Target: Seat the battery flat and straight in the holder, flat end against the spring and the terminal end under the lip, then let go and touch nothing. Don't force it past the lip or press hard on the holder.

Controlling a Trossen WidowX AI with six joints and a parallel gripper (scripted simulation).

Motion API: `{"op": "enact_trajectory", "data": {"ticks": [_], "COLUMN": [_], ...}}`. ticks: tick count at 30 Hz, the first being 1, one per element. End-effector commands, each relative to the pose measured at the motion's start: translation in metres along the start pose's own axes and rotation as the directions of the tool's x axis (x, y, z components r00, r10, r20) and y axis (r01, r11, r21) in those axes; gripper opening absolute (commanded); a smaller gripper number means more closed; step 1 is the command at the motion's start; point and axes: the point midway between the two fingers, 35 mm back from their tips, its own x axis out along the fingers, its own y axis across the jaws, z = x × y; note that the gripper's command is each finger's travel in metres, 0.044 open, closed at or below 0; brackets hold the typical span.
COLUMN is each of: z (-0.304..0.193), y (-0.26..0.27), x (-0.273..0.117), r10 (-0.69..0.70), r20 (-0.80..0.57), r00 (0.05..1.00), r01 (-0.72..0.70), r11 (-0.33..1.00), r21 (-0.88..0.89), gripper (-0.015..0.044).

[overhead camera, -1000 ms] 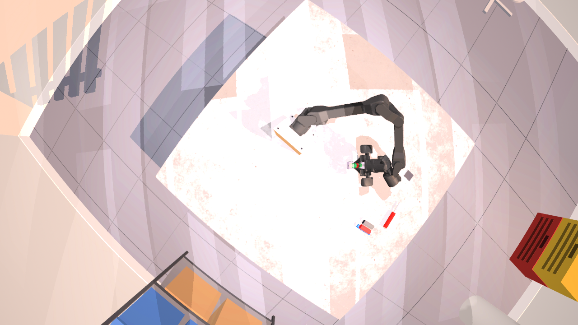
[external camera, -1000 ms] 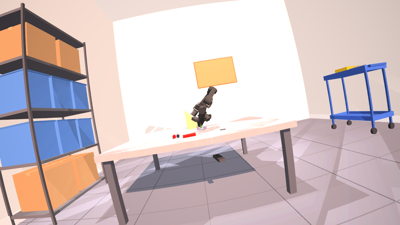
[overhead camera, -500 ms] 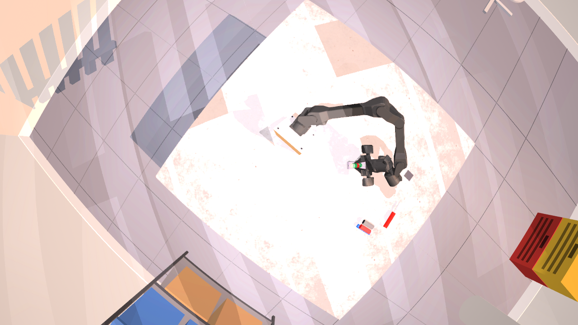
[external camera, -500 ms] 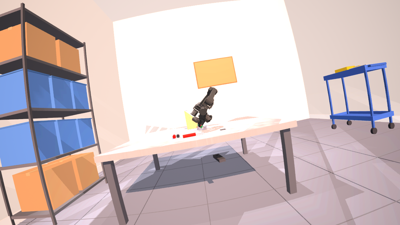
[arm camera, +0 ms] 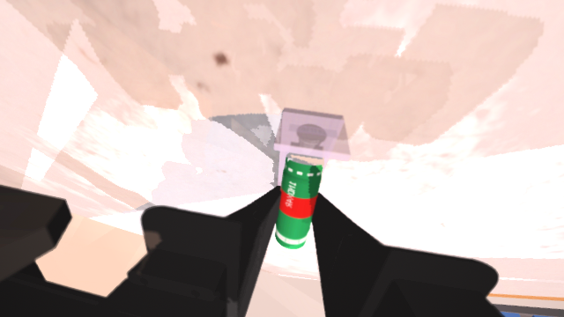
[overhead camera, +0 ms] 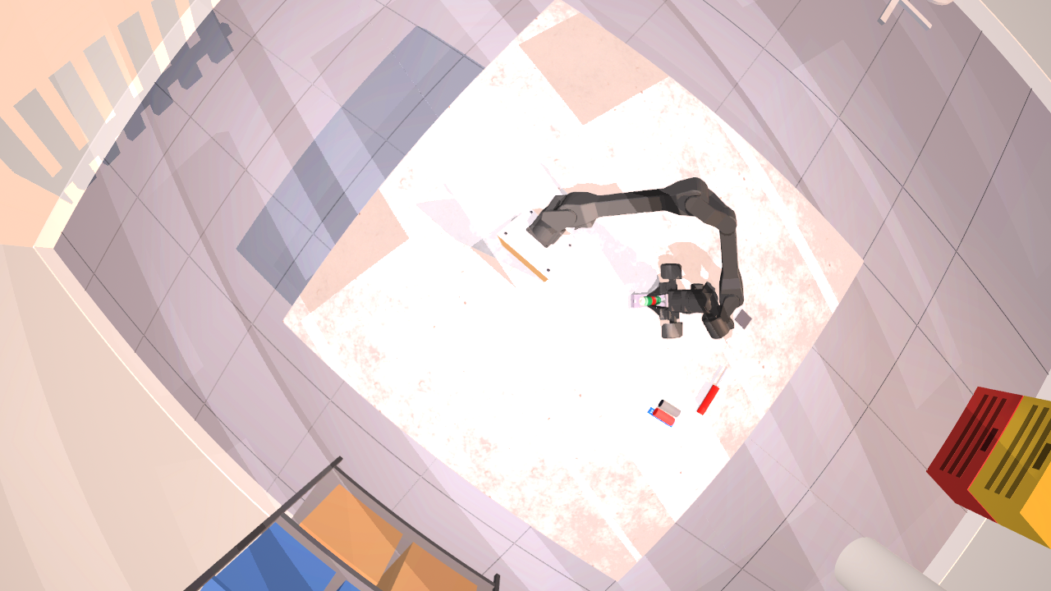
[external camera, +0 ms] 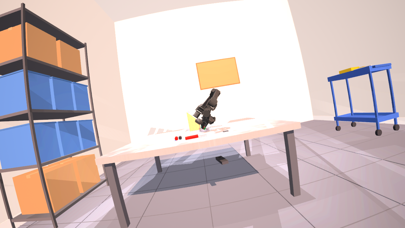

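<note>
Pincer point(overhead camera: 653, 300) point(external camera: 204, 127) point(arm camera: 299, 200) gripping green-red battery point(overhead camera: 651, 300) point(external camera: 204, 128) point(arm camera: 300, 200) — at pale holder point(overhead camera: 635, 300) point(external camera: 208, 129) point(arm camera: 337, 151), unreleased

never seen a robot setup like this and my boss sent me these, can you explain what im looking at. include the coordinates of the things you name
The machine is one jointed black arm ending in a gripper point(overhead camera: 656, 300) point(arm camera: 297, 194), two fingers that pinch things.

The top picture looks down on the table point(overhead camera: 441, 352) point(external camera: 113, 156); the exterior one views the same table from across the room; the wrist one looks out along the fingers.

The gripper is shut on a green battery with a red band point(overhead camera: 651, 300) point(arm camera: 299, 207). Just ahead is the pale, see-through holder point(overhead camera: 635, 300) point(arm camera: 337, 128) it should be seated in.

Also on the table are a red-handled tool point(overhead camera: 707, 400) point(external camera: 191, 137), a red cylinder point(overhead camera: 663, 417) point(external camera: 176, 138) and a grey cylinder point(overhead camera: 669, 408) point(external camera: 180, 137).
</note>
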Motion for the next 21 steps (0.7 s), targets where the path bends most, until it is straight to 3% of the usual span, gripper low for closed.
{"op": "enact_trajectory", "data": {"ticks": [1,21], "z": [0.0055,0.0109], "y": [-0.0001,-0.0026], "x": [-0.0013,-0.0028], "r10": [0.000,-0.004], "r20": [0.004,0.034], "r00": [1.000,0.999], "r01": [0.000,0.004], "r11": [1.000,1.000], "r21": [0.000,0.003], "gripper": [0.0082,0.0082]}}
